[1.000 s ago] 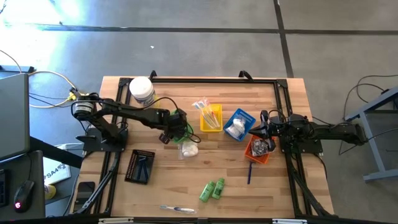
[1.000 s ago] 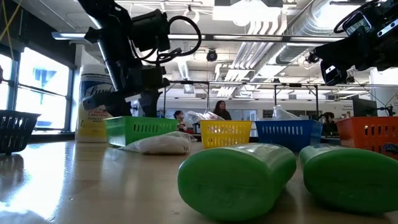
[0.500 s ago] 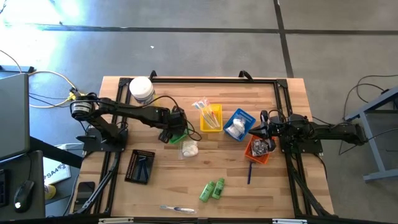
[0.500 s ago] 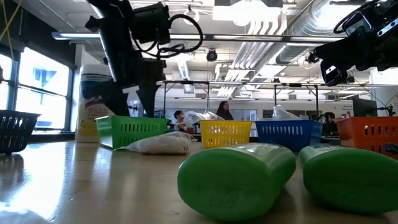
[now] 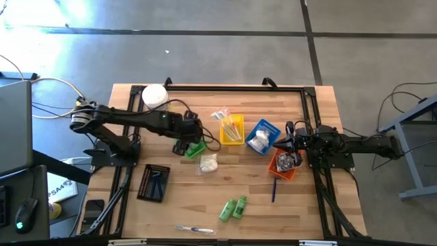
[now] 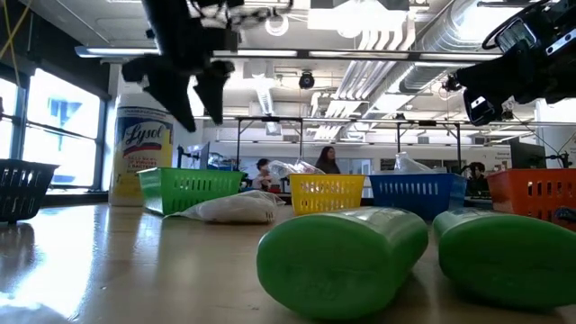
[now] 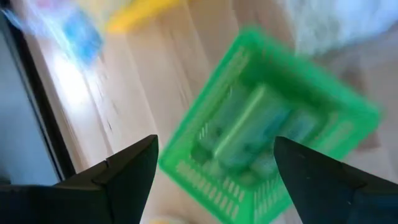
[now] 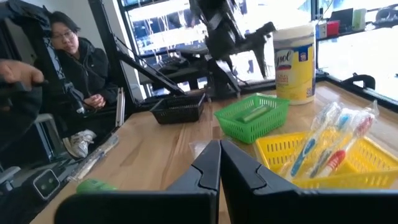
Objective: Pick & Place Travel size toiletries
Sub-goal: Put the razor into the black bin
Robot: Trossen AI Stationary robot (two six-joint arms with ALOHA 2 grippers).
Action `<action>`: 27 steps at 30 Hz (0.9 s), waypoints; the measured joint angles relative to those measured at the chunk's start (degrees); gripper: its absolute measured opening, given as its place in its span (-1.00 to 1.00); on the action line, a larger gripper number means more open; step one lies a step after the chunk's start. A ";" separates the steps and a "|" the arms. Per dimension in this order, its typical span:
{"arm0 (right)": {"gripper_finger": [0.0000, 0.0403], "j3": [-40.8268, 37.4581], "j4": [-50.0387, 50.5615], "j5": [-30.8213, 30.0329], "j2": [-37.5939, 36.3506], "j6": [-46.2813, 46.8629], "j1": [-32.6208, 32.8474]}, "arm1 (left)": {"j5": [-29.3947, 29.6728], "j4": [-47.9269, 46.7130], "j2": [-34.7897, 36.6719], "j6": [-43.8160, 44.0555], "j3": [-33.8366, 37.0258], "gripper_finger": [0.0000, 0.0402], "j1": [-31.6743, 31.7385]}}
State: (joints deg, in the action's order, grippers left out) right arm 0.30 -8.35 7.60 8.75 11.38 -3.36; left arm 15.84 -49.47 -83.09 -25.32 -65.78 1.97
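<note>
Nearest to you, at the near edge of the table, a clear-wrapped toothbrush [image 5: 194, 229] lies flat, too small from above to read any detail. Just beyond it sit two green tubes [image 5: 233, 208] side by side; in the low view they fill the foreground [image 6: 342, 259], and the right one is cut off by the edge of the picture. A thin dark stick [image 5: 274, 190], maybe a comb, lies near the orange tray [image 5: 276, 169]; you can't really tell what it is. The black tray [image 5: 153, 182] sits near left, contents dark on dark, hard to make out.

Mid table, a white packet [image 5: 208, 163] lies just beside the green tray [image 5: 196, 149]. Your left gripper [image 5: 183, 139] hangs above that tray with its fingers spread wide and nothing between them; the wrist view looks straight down into the green tray [image 7: 261, 155], where a green tube [image 7: 242, 127] lies, badly blurred. Whether more tubes lie beside it, you can't tell.

Your right gripper [image 5: 289, 140] waits at the right over the orange tray, fingers [image 8: 202, 171] pressed together, nothing held. Dark sachets [image 5: 287, 160] fill the orange tray, half hidden by the arm.

Farther out, the yellow tray [image 5: 232, 129] holds wrapped toothbrushes [image 8: 323, 146], the blue tray [image 5: 263, 137] holds white packets, and the big white jar [image 5: 155, 97] stands at the far left.
</note>
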 joint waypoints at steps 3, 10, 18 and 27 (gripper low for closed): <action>-0.99 0.01 -0.49 -0.02 0.19 -0.06 -0.01 | -1.06 -0.26 4.25 0.12 -0.12 0.47 -4.39; -0.99 0.02 -0.50 -0.01 0.77 -0.28 0.00 | -2.83 4.39 16.06 6.60 -0.22 -0.02 -16.48; -0.99 0.02 -2.11 -0.12 1.44 -0.55 -0.02 | -3.29 11.76 22.14 14.05 0.73 -0.80 -23.65; -0.99 0.01 -3.01 0.04 1.52 0.37 -0.02 | -3.23 31.82 40.24 14.39 22.88 -0.95 -25.22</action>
State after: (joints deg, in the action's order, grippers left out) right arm 0.31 -11.35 7.64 10.27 11.75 -3.38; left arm 12.62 -17.65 -42.85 -10.93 -42.89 -23.24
